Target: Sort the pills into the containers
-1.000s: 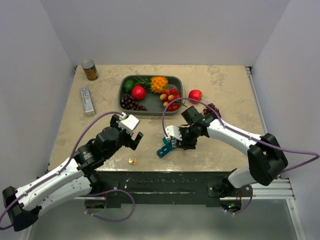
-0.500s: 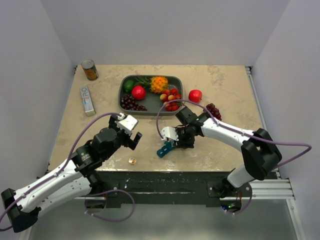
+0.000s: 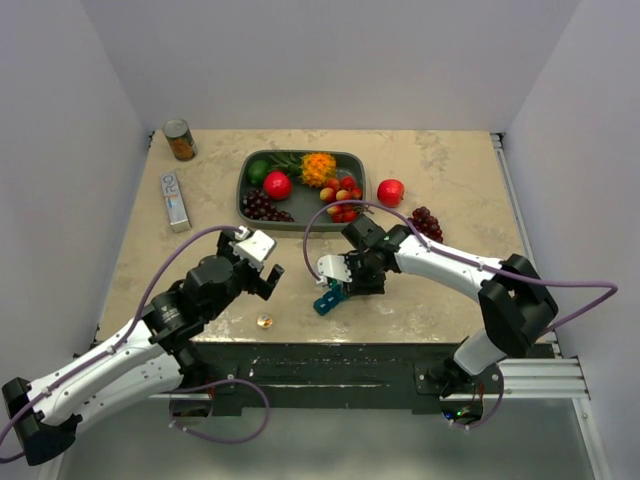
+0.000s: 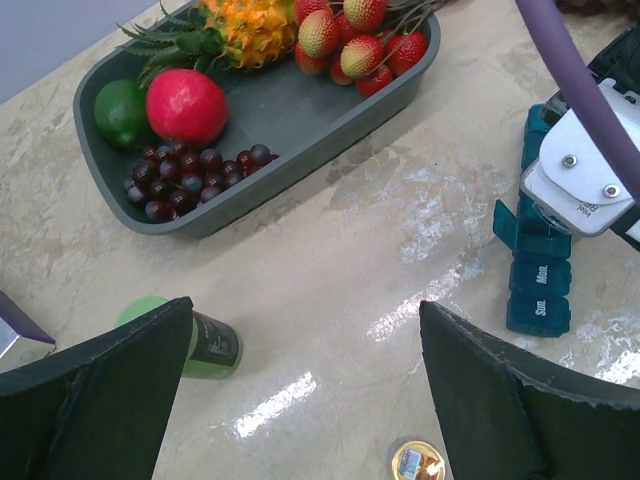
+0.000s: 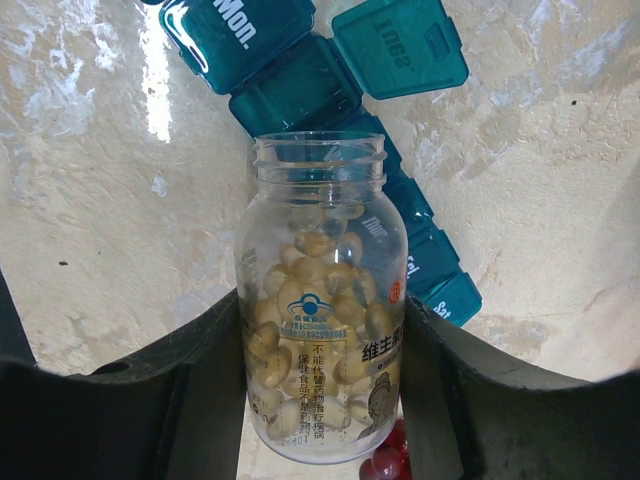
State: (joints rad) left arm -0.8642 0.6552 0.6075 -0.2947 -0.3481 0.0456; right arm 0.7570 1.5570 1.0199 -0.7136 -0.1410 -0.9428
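Right wrist view is the one that worries me. The right gripper [image 5: 320, 375] is clamped on the sides of the uncapped bottle [image 5: 320, 290], whose mouth points at the organiser [image 5: 295, 95]. The organiser lies on the table [image 5: 90, 200] near the front edge, between the two arms. One lid [image 5: 400, 45] stands open and the cells beside it look closed.

The bottle is well filled with pills [image 5: 300, 245]. If I tip it too far or too fast, I expect several to pour out at once, miss the small cell and roll away. The mouth looks about as wide as a cell, which makes that likelier. A nudge from the bottle could also shove the light organiser.

The right arm reaches in low, wrist bent down. The left gripper [image 4: 305, 310] hangs released, holding nothing, above the table near the green bottle [image 4: 190, 335].
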